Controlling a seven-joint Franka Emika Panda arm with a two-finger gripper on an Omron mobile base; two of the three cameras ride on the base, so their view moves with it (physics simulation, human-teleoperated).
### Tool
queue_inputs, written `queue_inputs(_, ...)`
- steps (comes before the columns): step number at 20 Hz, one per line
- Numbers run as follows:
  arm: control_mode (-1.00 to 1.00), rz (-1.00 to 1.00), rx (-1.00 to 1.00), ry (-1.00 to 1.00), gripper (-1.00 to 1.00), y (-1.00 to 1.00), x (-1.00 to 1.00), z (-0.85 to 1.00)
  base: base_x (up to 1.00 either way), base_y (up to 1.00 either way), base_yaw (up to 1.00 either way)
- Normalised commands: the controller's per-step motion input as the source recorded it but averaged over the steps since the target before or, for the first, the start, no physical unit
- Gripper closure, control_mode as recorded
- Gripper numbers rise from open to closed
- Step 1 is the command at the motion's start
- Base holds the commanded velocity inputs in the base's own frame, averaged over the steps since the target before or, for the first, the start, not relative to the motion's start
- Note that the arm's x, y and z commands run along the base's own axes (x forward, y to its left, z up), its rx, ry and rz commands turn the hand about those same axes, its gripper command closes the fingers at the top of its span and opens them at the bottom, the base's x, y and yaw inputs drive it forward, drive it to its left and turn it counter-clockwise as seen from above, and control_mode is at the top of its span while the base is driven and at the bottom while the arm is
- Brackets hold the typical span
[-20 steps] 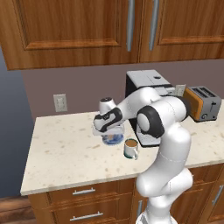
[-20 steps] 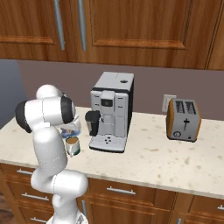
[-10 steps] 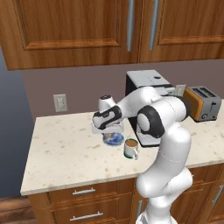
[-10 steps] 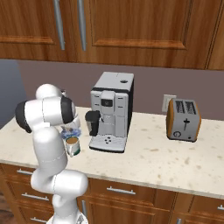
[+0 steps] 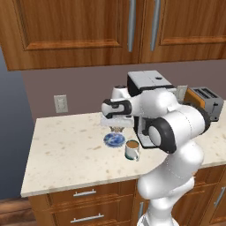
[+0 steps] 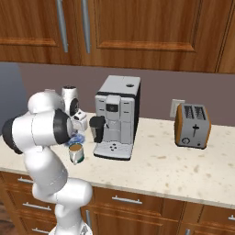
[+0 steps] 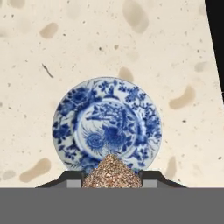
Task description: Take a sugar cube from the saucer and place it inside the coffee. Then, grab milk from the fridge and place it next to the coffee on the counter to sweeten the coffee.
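The gripper [image 7: 112,180] is squeezed onto the sugar cube [image 7: 112,173], a small brown speckled lump held between its two dark tips. In the hand view the cube is up in the air over the saucer [image 7: 65,118], and the blue plate underneath has nothing on it. So the cube looks picked up, which is the first bit of the job.

In the left base view the gripper [image 5: 117,128] hangs just above the saucer [image 5: 114,140], which sits near the middle of the counter [image 5: 66,150], closer to the wall than to the front edge. The coffee [image 5: 132,149] stands just beside the saucer, nearer the front edge and next to the big coffee machine [image 5: 148,84]. The mug has brown coffee in it and I cannot see a cube inside. A toaster [image 5: 204,99] sits far off toward the other end of the counter.

What is left, I think: carry the cube sideways over the mug and let it drop in. After that the milk has to come out of the fridge and go next to the mug. That part is not started, so most of the job is to come.
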Motion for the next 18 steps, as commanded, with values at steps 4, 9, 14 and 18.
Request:
queue_inputs(4, -1.00, 0.00, 0.09, 0.00, 1.00, -0.49, -0.83, 0.46, 0.00, 0.00, 0.00)
queue_inputs(9, -1.00, 0.00, 0.02, 0.00, 1.00, -0.25, -0.82, 0.18, 0.00, 0.00, 0.00)
queue_inputs(14, -1.00, 0.00, -0.07, 0.00, 1.00, -0.04, -0.28, -0.11, 0.00, 0.00, 0.00)
queue_inputs(18, -1.00, 0.00, -0.16, 0.00, 1.00, -0.08, -0.01, -0.26, 0.00, 0.00, 0.00)
